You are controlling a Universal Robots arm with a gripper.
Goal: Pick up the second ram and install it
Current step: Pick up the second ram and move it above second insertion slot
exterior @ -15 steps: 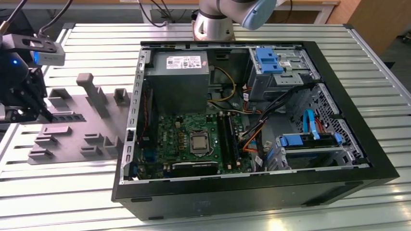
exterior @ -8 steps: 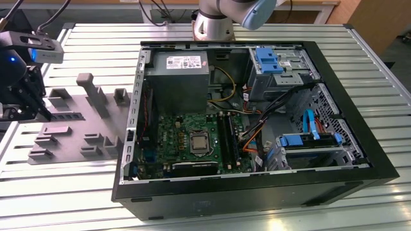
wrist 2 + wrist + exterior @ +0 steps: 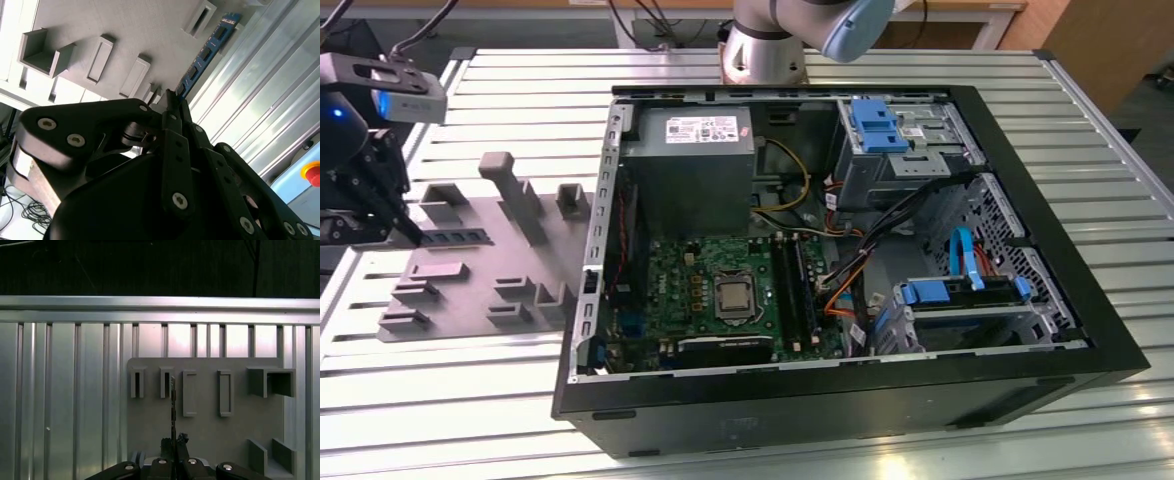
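1. The slatted table (image 3: 494,80) carries everything. In the exterior view, the open computer case (image 3: 854,415) fills it from the middle out to three o'clock.
2. The grey fixture plate (image 3: 467,270) lies at nine o'clock from the case, right up against it, with upright blocks (image 3: 520,200) standing at its twelve o'clock side.
3. The motherboard (image 3: 687,290) sits low in the case, towards seven o'clock. Its long black slots (image 3: 787,285) run just beside a tangle of cables (image 3: 854,270).
4. My gripper (image 3: 403,232) stands at the plate's nine o'clock edge. In both wrist views my fingers (image 3: 182,440) are drawn almost together around one end of the stick, which I judge to be a pinch.
5. The second ram (image 3: 458,237) reaches from my tips towards three o'clock along the plate, and the second wrist view shows its chips (image 3: 207,47). I cannot tell whether it has left the plate.
6. I see three risks:
   - Held by one end, the stick could droop or twist in my grip.
   - A tilted stick could catch a fixture block on the way up.
   - At the case it could snag the cables or meet a slot askew and fail to seat.
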